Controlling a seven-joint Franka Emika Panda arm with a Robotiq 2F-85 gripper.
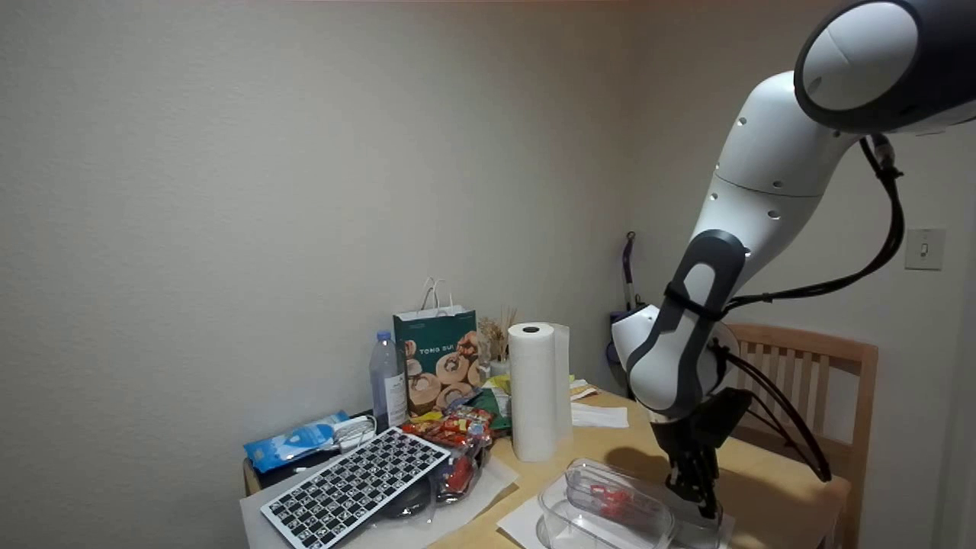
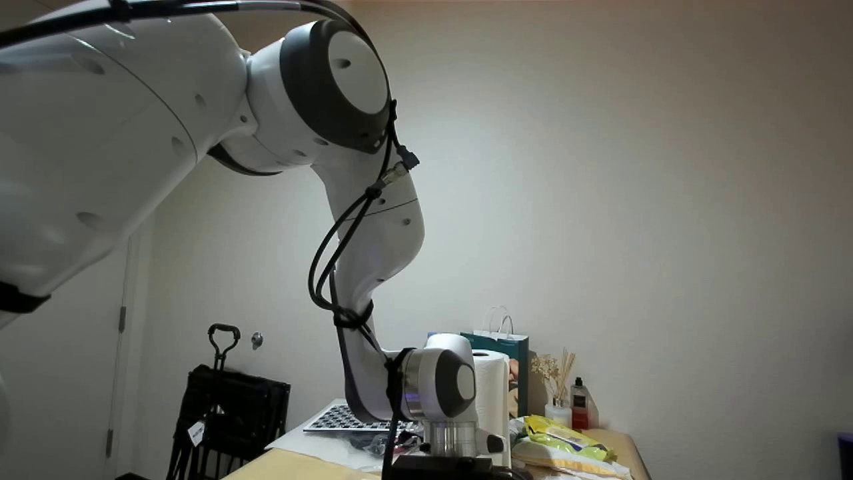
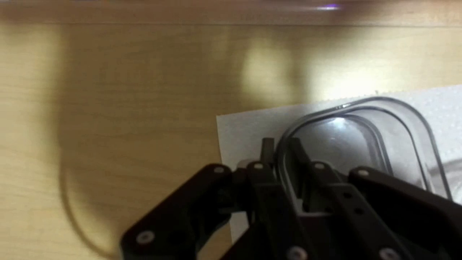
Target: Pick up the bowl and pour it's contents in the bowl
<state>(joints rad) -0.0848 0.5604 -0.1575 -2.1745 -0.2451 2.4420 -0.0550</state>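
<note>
Clear plastic bowls stand on white paper at the table's front in an exterior view. One clear bowl (image 1: 656,518) shows red contents (image 1: 610,499). Another clear bowl (image 1: 560,518) overlaps it at the front left. A greyish clear bowl (image 1: 698,534) lies at the right, under my gripper (image 1: 711,512). In the wrist view my gripper (image 3: 281,144) points down with its fingers a small gap apart, on either side of the rim of a clear bowl (image 3: 339,144). The rim lies close to the left finger, with a gap to the right finger. No red contents show there.
White paper (image 3: 245,126) lies under the bowls on the wooden table (image 3: 144,108). A paper towel roll (image 1: 532,396) stands behind them. A checkered board (image 1: 354,488), snack packs (image 1: 457,427), a bottle (image 1: 389,381) and a green bag (image 1: 438,354) are further left. A wooden chair (image 1: 865,396) stands behind.
</note>
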